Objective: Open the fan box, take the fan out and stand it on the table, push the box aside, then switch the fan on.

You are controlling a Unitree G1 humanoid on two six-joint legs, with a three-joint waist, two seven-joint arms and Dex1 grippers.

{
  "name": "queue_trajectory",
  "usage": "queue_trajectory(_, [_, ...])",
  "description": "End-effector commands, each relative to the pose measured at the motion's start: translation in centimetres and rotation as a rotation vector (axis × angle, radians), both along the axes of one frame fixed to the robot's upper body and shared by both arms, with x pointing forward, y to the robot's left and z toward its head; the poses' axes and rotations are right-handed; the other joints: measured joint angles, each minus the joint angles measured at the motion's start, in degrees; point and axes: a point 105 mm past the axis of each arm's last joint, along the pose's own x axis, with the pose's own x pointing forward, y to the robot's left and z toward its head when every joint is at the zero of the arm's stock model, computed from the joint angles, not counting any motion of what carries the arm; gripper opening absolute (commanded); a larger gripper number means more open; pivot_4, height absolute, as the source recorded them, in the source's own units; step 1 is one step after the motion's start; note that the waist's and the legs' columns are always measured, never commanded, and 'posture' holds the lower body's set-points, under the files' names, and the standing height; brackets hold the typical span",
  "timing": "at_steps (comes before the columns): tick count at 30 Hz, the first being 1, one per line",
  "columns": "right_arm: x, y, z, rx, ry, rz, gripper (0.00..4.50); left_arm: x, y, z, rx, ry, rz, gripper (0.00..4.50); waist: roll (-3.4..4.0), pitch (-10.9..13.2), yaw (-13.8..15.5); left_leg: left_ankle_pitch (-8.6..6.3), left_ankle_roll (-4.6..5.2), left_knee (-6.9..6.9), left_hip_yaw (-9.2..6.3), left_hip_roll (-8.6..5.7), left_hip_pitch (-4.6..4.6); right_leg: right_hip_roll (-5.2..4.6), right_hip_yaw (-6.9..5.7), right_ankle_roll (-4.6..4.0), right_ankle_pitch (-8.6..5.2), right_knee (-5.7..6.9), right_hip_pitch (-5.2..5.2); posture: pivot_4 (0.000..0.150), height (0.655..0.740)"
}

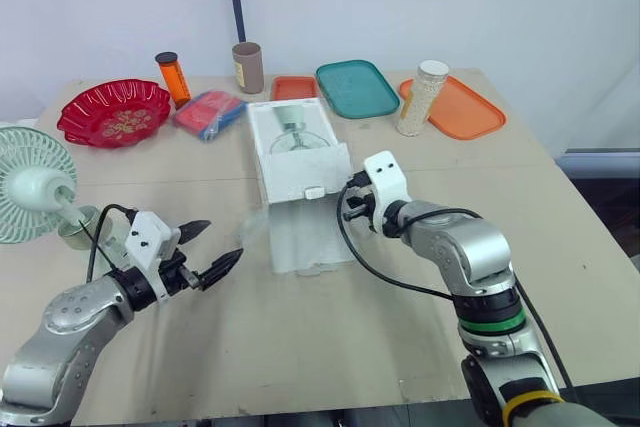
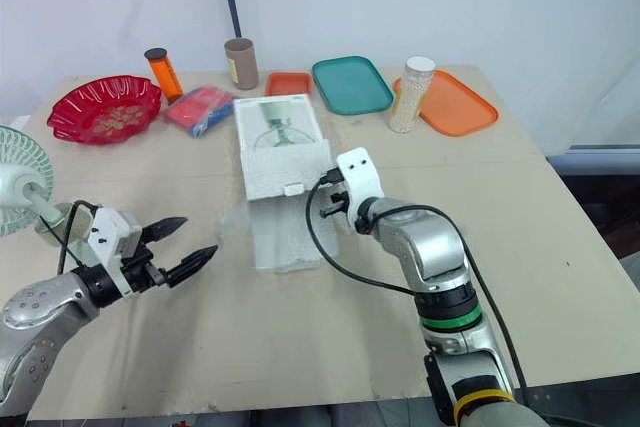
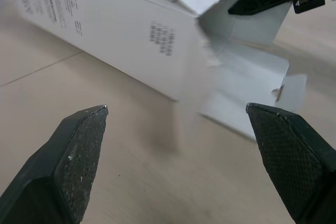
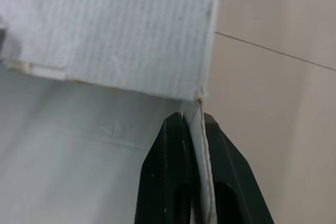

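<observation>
Right end effector (image 4: 193, 119) pinches the thin fan box (image 1: 298, 169) edge, which may tear if shoved; left end effector (image 1: 222, 240) nearby gapes empty.

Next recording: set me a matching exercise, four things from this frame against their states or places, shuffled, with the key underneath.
1. left gripper
2. right gripper
3. pale green table fan
4. white cardboard fan box

A. shut on the box's edge
B. standing at the left edge of the wooden table
C. open, holding nothing
D. lying mid-table, end flaps open

Pairs: 1-C, 2-A, 3-B, 4-D
</observation>
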Motion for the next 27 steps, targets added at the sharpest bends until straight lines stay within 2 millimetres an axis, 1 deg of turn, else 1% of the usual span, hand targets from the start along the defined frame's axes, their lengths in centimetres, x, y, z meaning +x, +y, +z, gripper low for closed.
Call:
queue_trajectory(1, [0.4, -1.7, 1.1, 0.009, -0.05, -0.063, 0.06, -0.2, -0.6, 0.9, 0.014, -0.048, -0.032, 4.5, 0.0, 0.0, 0.0, 0.0, 0.0, 0.0, 0.0, 0.0, 0.0, 0.0, 0.0, 0.0, 0.0, 0.0, 0.0, 0.15, 0.74])
queue_trajectory(6, [0.0, -3.7, 1.3, 0.019, -0.048, -0.124, 0.06, 0.0, -0.9, 0.4, 0.021, -0.037, -0.055, 4.5, 0.0, 0.0, 0.0, 0.0, 0.0, 0.0, 0.0, -0.01, 0.0, 0.0, 0.0, 0.0, 0.0, 0.0, 0.01, 0.15, 0.74])
queue_trajectory(11, [-0.9, -6.4, 1.5, 0.004, -0.045, -0.203, 0.06, 0.0, -1.3, 0.1, 0.02, -0.028, -0.083, 4.5, 0.0, 0.0, 0.0, -0.01, 0.01, 0.0, 0.0, -0.01, -0.01, -0.01, 0.0, 0.01, -0.01, 0.0, 0.01, 0.15, 0.74])
queue_trajectory(12, [-1.1, -7.4, 1.4, -0.002, -0.041, -0.24, 0.06, 0.0, -1.4, 0.0, 0.023, -0.027, -0.09, 4.5, 0.0, 0.0, 0.0, -0.01, 0.01, 0.0, 0.0, -0.01, -0.01, -0.01, 0.0, 0.01, -0.01, 0.0, 0.01, 0.15, 0.74])
queue_trajectory(13, [-1.4, -9.1, 1.4, -0.014, -0.038, -0.294, 0.06, 0.1, -1.5, -0.1, 0.023, -0.024, -0.099, 4.5, 0.0, 0.0, 0.1, -0.01, 0.01, 0.0, 0.0, -0.01, -0.01, -0.01, 0.0, 0.01, -0.01, 0.0, 0.01, 0.15, 0.74])
queue_trajectory(14, [-1.7, -10.2, 1.3, -0.023, -0.035, -0.332, 0.06, 0.1, -1.6, -0.2, 0.023, -0.023, -0.106, 4.5, 0.0, 0.0, 0.1, -0.01, 0.01, 0.0, 0.0, -0.02, -0.01, -0.01, 0.0, 0.01, -0.01, -0.01, 0.02, 0.15, 0.74])
queue_trajectory(17, [-3.4, -14.6, 0.8, -0.06, -0.016, -0.484, 0.06, 0.4, -1.9, -0.3, 0.02, -0.019, -0.127, 4.5, 0.02, 0.0, 0.2, -0.01, 0.02, 0.0, -0.01, -0.06, -0.01, -0.05, 0.02, 0.09, -0.06, -0.01, 0.06, 0.15, 0.74])
queue_trajectory(19, [-4.5, -16.7, 0.7, -0.071, -0.01, -0.557, 0.06, 0.7, -2.0, -0.4, 0.017, -0.019, -0.138, 4.5, 0.04, 0.0, 0.4, -0.02, 0.03, 0.0, -0.02, -0.06, -0.02, -0.04, 0.01, 0.1, -0.06, -0.01, 0.07, 0.15, 0.74])
queue_trajectory(22, [-5.8, -18.5, 1.0, -0.077, -0.021, -0.643, 0.06, 1.2, -2.2, -0.4, 0.014, -0.017, -0.161, 4.5, 0.05, 0.0, 0.5, -0.02, 0.04, 0.0, 0.01, -0.08, 0.0, -0.04, 0.05, 0.13, -0.08, -0.01, 0.1, 0.15, 0.74])
queue_trajectory(25, [-6.8, -19.5, 1.2, -0.07, -0.031, -0.726, 0.06, 1.7, -2.3, -0.5, 0.015, -0.015, -0.177, 4.5, 0.12, -0.1, 0.2, -0.02, 0.05, 0.0, 0.06, -0.05, 0.07, 0.02, 0.12, 0.13, -0.08, 0.0, 0.12, 0.15, 0.74])
queue_trajectory(27, [-7.8, -20.4, 0.9, -0.079, -0.021, -0.772, 0.06, 2.1, -2.7, -0.3, -0.003, -0.027, -0.205, 4.5, 0.19, -0.1, 0.1, -0.02, 0.06, 0.0, 0.07, -0.02, 0.09, 0.09, 0.15, 0.13, -0.08, 0.02, 0.12, 0.15, 0.74])
